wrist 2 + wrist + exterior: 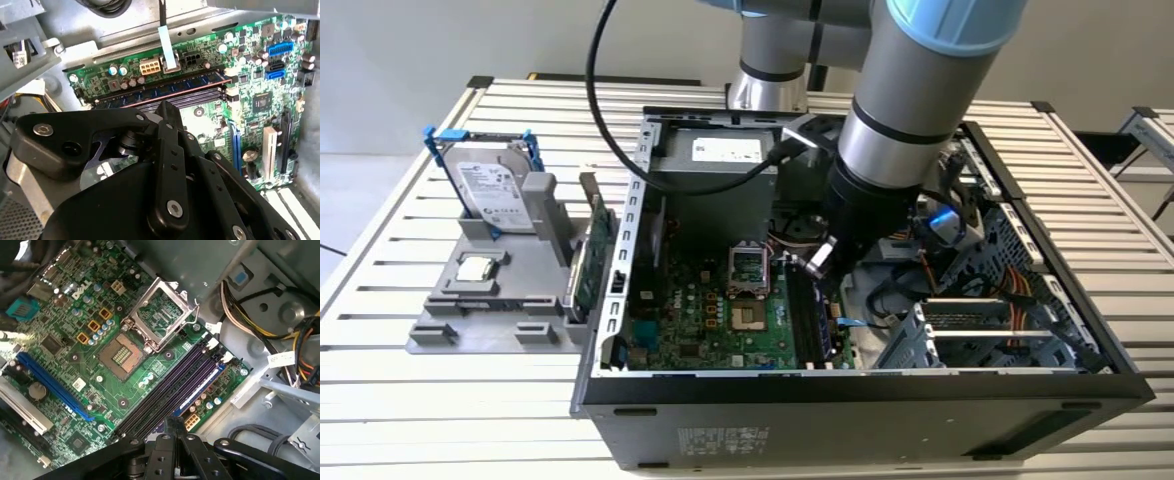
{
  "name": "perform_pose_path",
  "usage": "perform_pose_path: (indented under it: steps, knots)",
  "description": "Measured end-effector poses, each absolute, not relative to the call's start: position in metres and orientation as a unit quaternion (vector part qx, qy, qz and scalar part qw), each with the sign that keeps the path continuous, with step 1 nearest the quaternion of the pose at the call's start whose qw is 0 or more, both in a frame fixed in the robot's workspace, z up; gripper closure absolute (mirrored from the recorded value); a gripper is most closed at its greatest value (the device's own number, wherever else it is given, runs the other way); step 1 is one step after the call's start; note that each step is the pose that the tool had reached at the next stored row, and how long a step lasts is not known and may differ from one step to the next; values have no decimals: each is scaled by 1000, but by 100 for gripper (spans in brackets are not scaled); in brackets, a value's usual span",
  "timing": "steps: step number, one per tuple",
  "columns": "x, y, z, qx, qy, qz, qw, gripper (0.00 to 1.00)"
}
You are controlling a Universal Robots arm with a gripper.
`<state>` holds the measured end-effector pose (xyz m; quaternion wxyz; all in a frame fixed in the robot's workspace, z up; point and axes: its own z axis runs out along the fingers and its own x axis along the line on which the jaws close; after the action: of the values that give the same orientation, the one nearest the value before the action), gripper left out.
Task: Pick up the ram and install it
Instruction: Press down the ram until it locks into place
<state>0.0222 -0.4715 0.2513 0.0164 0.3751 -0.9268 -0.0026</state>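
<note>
The ram (pixel 165 91) is a thin dark stick with blue chips. It stands in the memory slot nearest the board's edge, also seen as a blue-edged strip, the ram (pixel 200 386), beside several dark empty slots. My gripper (pixel 817 262) reaches down into the open computer case and hangs just over these slots. Its black body (pixel 167 112) sits close above the stick, and in the first wrist view the gripper (pixel 172 427) is at one end of the slot row. Whether it touches the stick is hidden by its own body.
The green motherboard (pixel 707 320) lies in the case (pixel 854 400), with the open processor socket (pixel 160 315) beside the slots. Cable bundles (pixel 250 310) and a drive cage (pixel 987 330) crowd the exterior view's right. A grey holder (pixel 480 320) carries a hard drive (pixel 494 185) and a green card (pixel 587 270).
</note>
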Motion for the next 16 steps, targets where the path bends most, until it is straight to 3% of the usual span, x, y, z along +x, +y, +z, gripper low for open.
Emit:
perform_pose_path:
  steps: [16]
  knots:
    - [22, -470, 251, 484, -875, -1, 17, 100]
